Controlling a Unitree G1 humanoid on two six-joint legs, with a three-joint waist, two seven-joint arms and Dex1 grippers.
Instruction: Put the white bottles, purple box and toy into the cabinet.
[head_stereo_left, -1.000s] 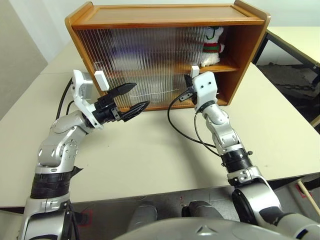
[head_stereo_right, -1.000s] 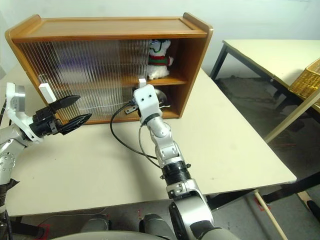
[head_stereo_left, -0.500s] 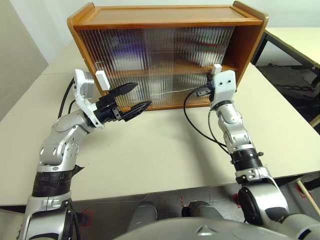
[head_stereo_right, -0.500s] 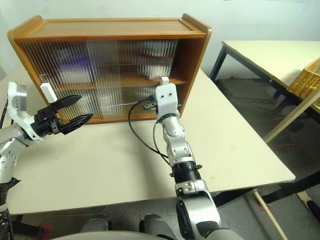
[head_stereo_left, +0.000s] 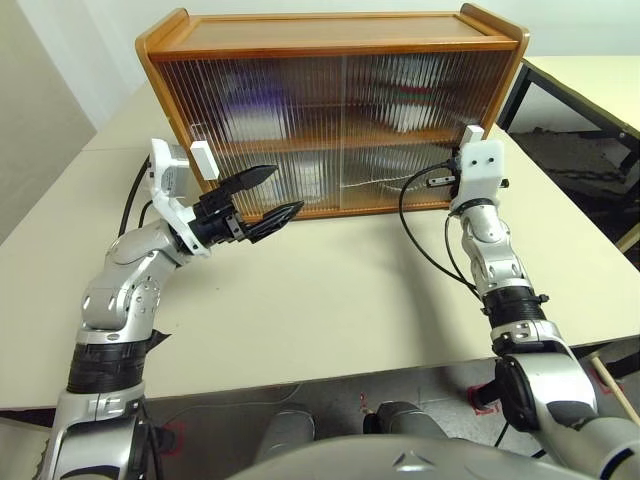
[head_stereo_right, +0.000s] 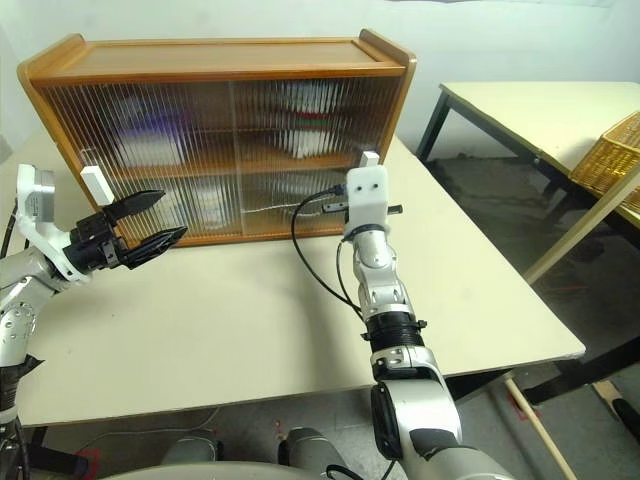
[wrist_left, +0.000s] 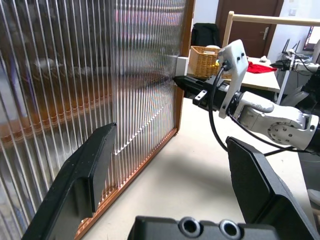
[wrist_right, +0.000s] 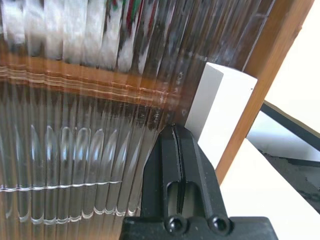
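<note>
**Operator:** Standing at the far side of the desk (head_stereo_left: 330, 300), the cabinet (head_stereo_left: 335, 35) has both ribbed sliding doors drawn across its front. Confirm contents.

**Inspector:** Blurred shapes show through the doors: a purple patch on the upper shelf at the left, presumably the purple box (head_stereo_left: 243, 105), and a white, red and green patch on the upper shelf at the right, presumably the toy (head_stereo_right: 305, 100). The white bottles cannot be made out.

**Operator:** Report right hand.

**Inspector:** Right hand (wrist_right: 175, 131): fingers pressed together, empty, tips at the right door just beside its white handle (wrist_right: 217, 107), near the cabinet's right post.

**Operator:** Left hand?

**Inspector:** Left hand (head_stereo_left: 268, 196): fingers spread wide, empty, hovering above the desk before the left door, near that door's white handle (head_stereo_left: 203, 158).
</note>
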